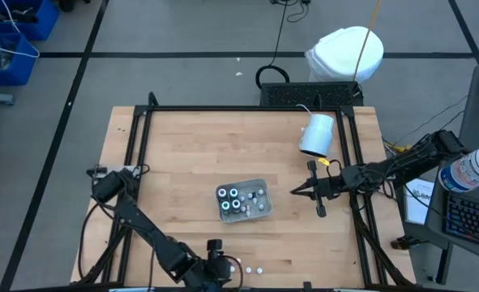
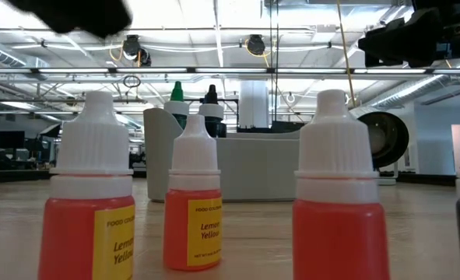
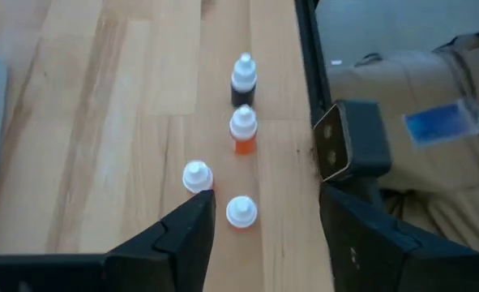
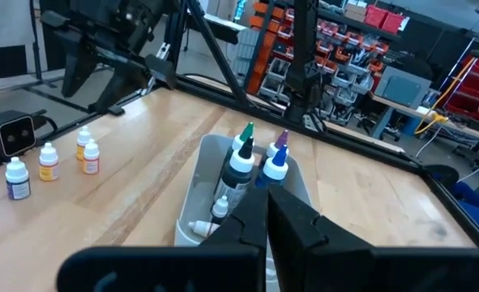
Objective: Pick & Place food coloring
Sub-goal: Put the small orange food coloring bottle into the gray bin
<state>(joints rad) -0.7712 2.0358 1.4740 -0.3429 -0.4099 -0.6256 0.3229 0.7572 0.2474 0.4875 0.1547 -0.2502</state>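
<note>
Several small food coloring bottles stand upright on the wood near the table's front edge: a dark one (image 3: 243, 81) and three orange ones with white caps (image 3: 243, 130) (image 3: 197, 177) (image 3: 241, 212). The low view shows the orange ones close up (image 2: 192, 202). My left gripper (image 3: 267, 217) is open just above them, and the nearest orange bottle stands below its fingers, untouched. More food coloring bottles with green, purple and blue tips stand in a grey tray (image 1: 243, 200) at mid-table. My right gripper (image 1: 294, 192) hovers shut to the right of the tray.
A white cup (image 1: 318, 134) lies on its side at the far right. A small black camera box (image 3: 348, 146) sits at the front edge beside the bottles. A black frame rail (image 3: 308, 81) runs along that edge. Bare wood lies left of the tray.
</note>
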